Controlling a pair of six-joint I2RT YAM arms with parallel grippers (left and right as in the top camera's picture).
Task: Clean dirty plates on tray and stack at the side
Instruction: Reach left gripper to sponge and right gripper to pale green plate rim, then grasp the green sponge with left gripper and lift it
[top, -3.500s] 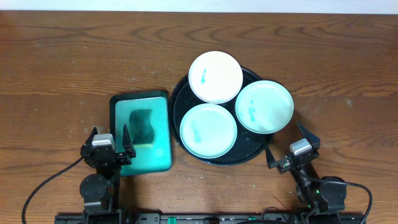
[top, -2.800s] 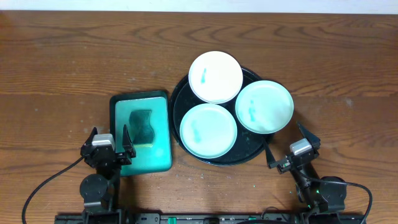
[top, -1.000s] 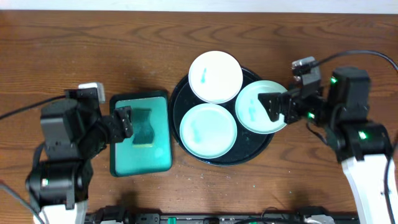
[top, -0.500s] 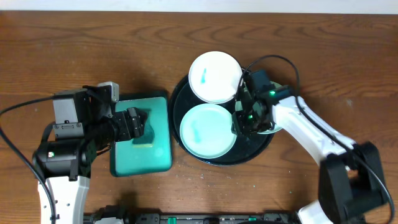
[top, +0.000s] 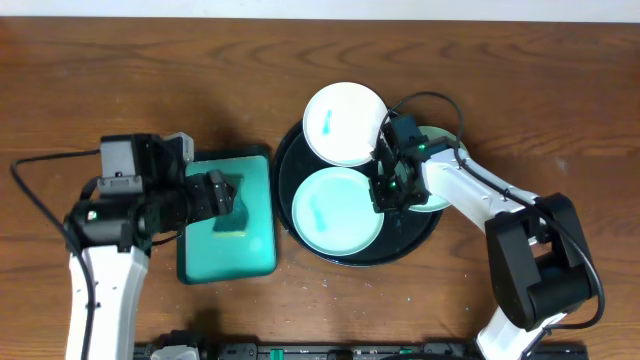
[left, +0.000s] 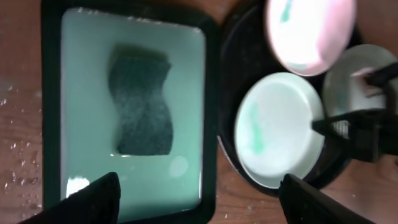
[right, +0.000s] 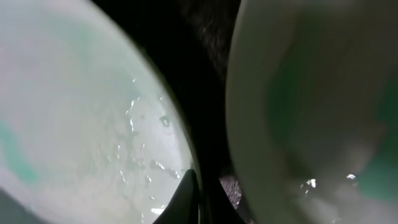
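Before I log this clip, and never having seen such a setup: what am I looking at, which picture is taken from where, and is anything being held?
This is a robot with two arms at a wooden table. The wide picture looks straight down from above. The other two come from small cameras on the wrists.

On the table, a black tray carries three small plates with teal smears: a white plate, a front mint plate and a right mint plate. Beside it, a teal tray holds a dark sponge.

The left arm hovers over the sponge with its jaws open, holding nothing. The right arm reaches down between the two mint plates with its jaws shut. Whether they pinch a plate's rim is not clear.
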